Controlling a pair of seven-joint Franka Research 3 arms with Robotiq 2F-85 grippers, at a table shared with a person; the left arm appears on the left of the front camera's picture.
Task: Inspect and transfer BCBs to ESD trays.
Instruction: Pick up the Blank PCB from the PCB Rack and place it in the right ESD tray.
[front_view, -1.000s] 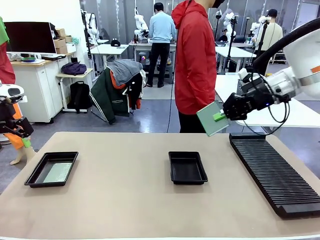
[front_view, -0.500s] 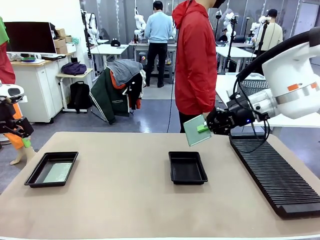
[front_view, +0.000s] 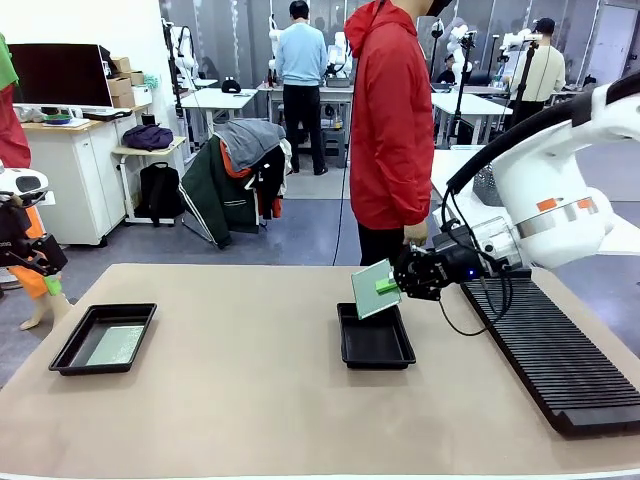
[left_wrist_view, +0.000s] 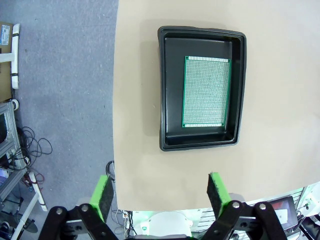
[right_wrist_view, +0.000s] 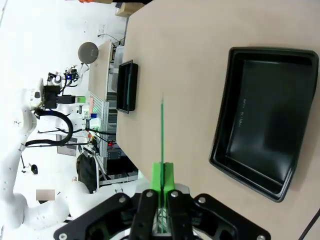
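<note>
two circuit boards (front_view: 372, 292), two esd trays (front_view: 376, 362)
right gripper (front_view: 392, 283) clamps one board near the middle tray; other board (front_view: 114, 345) lies in left tray (front_view: 68, 348); left gripper (left_wrist_view: 160, 192) gapes.

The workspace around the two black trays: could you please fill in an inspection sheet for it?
Surface: tan table, bare between the trays.
Job's things: left tray holds first board flat; middle tray empty; second board held tilted in the air near it.
Clutter: black slotted rack on the right.
End effectors: left end effector open, empty; right end effector shut on the second board.
Cables: black cable along the right arm, off the table.
Surroundings: person in red jacket at the far edge.
</note>
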